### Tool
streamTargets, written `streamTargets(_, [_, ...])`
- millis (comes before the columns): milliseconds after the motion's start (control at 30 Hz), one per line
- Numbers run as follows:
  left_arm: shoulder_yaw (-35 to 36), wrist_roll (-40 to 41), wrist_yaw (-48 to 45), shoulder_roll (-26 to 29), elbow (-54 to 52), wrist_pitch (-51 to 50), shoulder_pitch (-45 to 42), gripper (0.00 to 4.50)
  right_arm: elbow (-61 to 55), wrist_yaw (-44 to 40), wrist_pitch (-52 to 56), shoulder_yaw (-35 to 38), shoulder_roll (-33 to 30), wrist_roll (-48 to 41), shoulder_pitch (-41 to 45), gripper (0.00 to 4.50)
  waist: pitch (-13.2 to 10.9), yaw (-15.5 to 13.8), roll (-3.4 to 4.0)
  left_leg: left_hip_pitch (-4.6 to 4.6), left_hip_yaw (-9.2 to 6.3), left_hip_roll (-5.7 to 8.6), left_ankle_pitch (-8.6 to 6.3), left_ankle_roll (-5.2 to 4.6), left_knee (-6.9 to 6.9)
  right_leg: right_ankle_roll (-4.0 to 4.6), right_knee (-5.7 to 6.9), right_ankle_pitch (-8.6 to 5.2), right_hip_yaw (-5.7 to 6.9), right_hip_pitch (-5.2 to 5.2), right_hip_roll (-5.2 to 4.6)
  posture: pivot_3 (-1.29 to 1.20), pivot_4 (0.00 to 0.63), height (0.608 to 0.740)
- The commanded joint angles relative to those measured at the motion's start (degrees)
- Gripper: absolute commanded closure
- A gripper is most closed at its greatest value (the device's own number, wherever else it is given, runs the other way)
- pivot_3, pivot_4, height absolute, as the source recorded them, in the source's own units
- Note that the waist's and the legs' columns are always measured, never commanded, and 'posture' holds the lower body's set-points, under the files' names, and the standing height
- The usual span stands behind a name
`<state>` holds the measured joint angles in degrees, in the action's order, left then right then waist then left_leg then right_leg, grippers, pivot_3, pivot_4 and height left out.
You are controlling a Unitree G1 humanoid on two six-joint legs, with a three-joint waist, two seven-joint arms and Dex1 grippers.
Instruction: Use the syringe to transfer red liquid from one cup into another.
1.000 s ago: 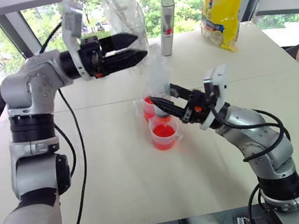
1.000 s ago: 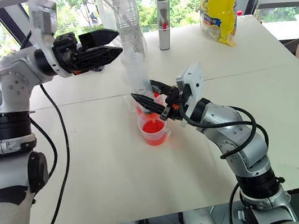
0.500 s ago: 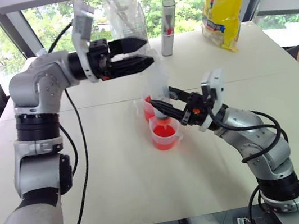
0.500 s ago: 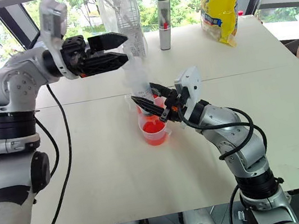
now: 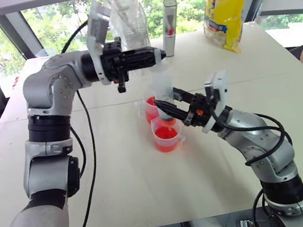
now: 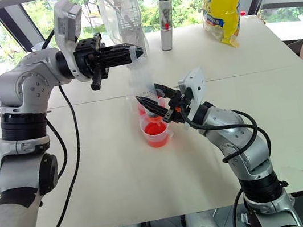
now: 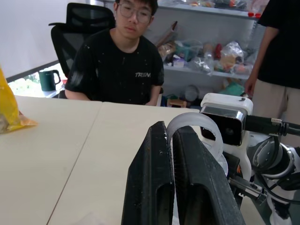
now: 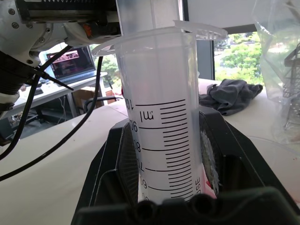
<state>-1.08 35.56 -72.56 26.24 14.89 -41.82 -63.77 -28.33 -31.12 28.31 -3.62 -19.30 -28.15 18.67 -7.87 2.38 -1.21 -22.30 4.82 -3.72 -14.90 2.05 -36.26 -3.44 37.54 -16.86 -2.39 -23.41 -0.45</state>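
Observation:
The clear syringe (image 5: 161, 89) stands upright over the nearer of two cups (image 5: 166, 138) of red liquid (image 5: 165, 133), with its tip down at that cup. A second cup (image 5: 149, 110) stands just behind. My right gripper (image 5: 165, 108) is shut on the marked barrel (image 8: 161, 140), one finger (image 8: 225, 154) on each side. My left gripper (image 5: 159, 54) reaches in level at the syringe's top. It is shut, and the plunger's clear ring (image 7: 194, 129) comes out from between its fingertips.
At the back of the white table (image 5: 121, 176) lie a clear plastic bag (image 5: 123, 8), a slim clear-fronted box with something red inside (image 5: 169, 19) and a yellow bag (image 5: 227, 3). A person (image 7: 122, 61) sits at the table's far right; another (image 7: 281, 47) stands behind.
My left gripper has moved right to the top of the syringe and its fingers have gone from open to shut. The right gripper and syringe have stayed in place.

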Motion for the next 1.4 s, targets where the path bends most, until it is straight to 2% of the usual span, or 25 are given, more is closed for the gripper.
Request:
streamTargets(33, [0.5,0.8,-0.2,0.3,-2.1,-0.4,-0.8,4.41,-2.7,-0.7,-1.1,-0.3,0.0,-0.7,0.6,3.06,0.0,0.0,0.0,0.0,0.0,0.0,0.0,0.0,0.0,0.0,0.0,0.0,0.0,0.0,0.0,0.0,0.15,0.74])
streamTargets(1400, [-3.0,1.2,-0.3,-0.5,-10.3,-4.0,6.2,4.41,-2.3,1.4,4.1,4.6,-0.3,-6.9,7.1,3.06,0.0,-0.1,0.0,0.0,-0.01,-0.01,0.0,0.0,-0.01,0.0,0.0,0.0,0.0,0.01,-0.01,0.0,0.15,0.74])
